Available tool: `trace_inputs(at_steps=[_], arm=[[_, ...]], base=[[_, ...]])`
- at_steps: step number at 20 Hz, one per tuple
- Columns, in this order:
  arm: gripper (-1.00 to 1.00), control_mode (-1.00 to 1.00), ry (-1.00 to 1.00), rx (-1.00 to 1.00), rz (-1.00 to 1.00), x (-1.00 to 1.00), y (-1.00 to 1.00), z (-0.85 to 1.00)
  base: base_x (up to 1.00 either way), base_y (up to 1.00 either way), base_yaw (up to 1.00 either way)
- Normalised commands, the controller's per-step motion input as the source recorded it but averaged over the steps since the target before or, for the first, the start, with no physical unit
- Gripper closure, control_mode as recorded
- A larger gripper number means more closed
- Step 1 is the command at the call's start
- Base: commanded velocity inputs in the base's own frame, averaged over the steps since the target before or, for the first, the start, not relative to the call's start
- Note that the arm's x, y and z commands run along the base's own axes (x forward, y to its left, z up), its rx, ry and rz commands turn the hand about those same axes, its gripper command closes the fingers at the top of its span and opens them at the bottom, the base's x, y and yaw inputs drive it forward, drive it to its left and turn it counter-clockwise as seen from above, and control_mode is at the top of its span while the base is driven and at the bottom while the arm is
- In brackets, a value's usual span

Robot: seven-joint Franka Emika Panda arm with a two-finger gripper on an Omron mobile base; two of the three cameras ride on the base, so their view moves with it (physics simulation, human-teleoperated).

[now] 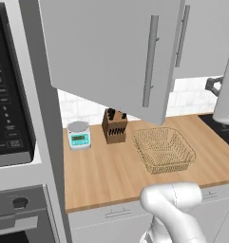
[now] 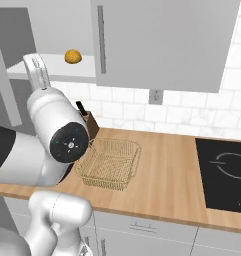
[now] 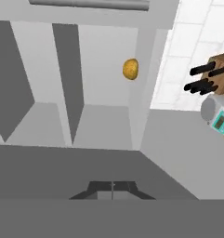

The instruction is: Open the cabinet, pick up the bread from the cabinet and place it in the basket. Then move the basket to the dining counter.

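The cabinet (image 1: 106,52) door stands swung open over the desk (image 1: 111,173), so the first step looks done. The basket (image 1: 163,149) sits empty on the wood, not yet moved to the dining counter. The bread (image 2: 73,56) rests on the cabinet shelf, ungrasped. The gripper (image 3: 112,187) is clenched on nothing, facing the shelf.

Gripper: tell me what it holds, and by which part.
Nothing. The gripper is shut with nothing between its tips; the bread sits apart on the cabinet shelf.
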Motion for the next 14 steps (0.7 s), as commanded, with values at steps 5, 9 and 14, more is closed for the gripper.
trace_inputs(at_steps=[5, 9, 14], arm=[[1.00, -1.00, 0.11, 0.10, 0.03, 0.14, 0.35, 0.00], [1.00, -1.00, 0.12, 0.10, 0.21, 0.10, 0.39, 0.00], [1.00, -1.00, 0.07, 0.14, 0.28, 0.06, 0.26, 0.00]], base=[[0.00, 0.00, 0.00], [0.00, 0.00, 0.00], [0.00, 0.00, 0.00]])
